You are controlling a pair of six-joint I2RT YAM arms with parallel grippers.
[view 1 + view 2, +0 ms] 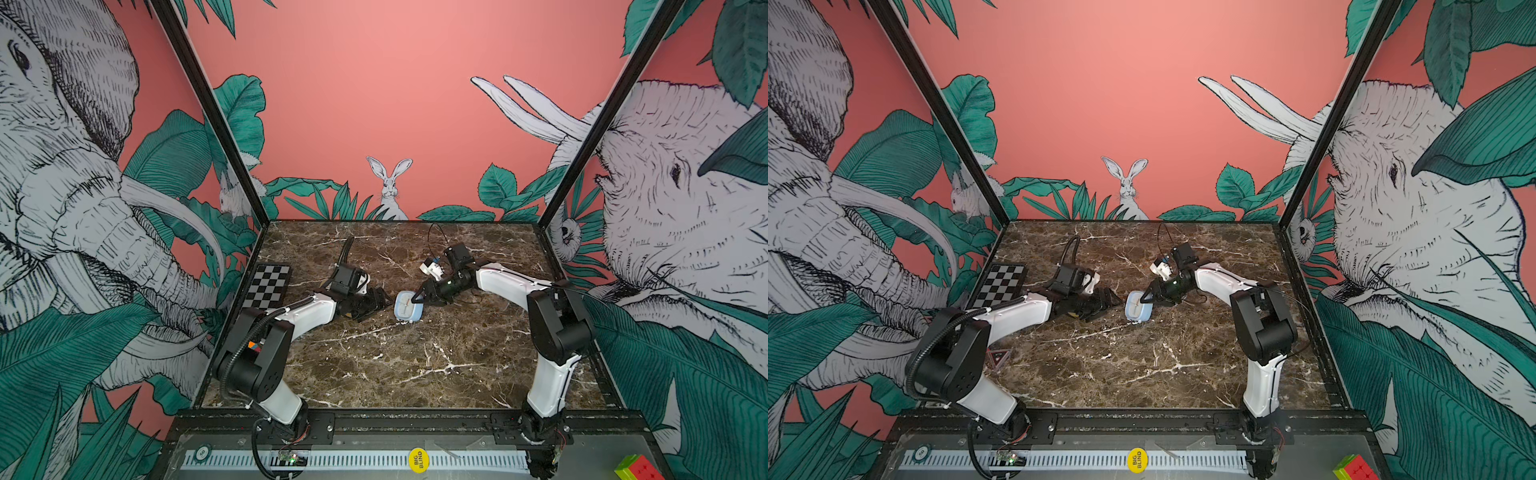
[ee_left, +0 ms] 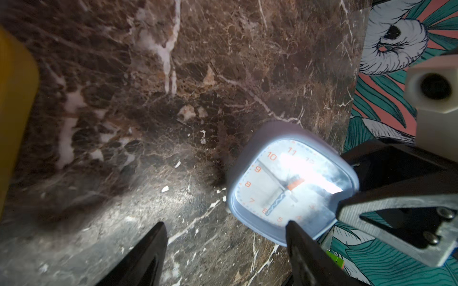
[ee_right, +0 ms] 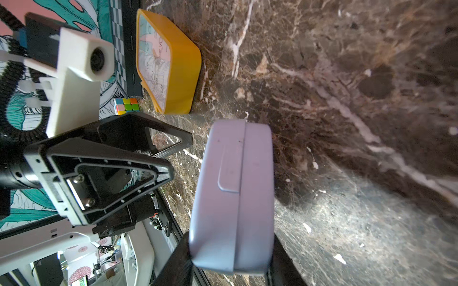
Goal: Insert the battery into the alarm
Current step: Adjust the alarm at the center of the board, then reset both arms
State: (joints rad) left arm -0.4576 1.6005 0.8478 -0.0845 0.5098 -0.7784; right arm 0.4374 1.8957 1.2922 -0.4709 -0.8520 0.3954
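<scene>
While the right gripper [image 3: 233,250] is pinching the pale blue alarm clock [image 3: 235,188] front to back, one finger lying across the clear face cover and the other against the rear, we are reading the clock as a light, hollow plastic shell. It looks stiff enough to squeeze firmly, but it is smooth and glossy, so we are expecting it to slip or twist under a sideways push. The cover over the dial looks like the part most likely to scratch or flex.

The clock is sitting about mid-table, slightly toward the far side, between the two arms, with its dial turned toward the left arm. We cannot tell whether its feet are resting on the marble table [image 1: 415,374] or hanging just above it. The battery door should be on the rear, which no view is showing. We are therefore judging that a hold on the side edges of the casing would serve better than one covering the back.

The left gripper [image 2: 225,237] is standing spread wide and empty just left of the clock, one fingertip near its lower edge. No battery is showing anywhere, so we are guessing it has to be found first.

Farther left, a yellow clock [image 3: 173,64] is lying on the marble near the checkerboard [image 1: 266,286], and a colour cube [image 3: 126,105] is sitting beside them.
</scene>
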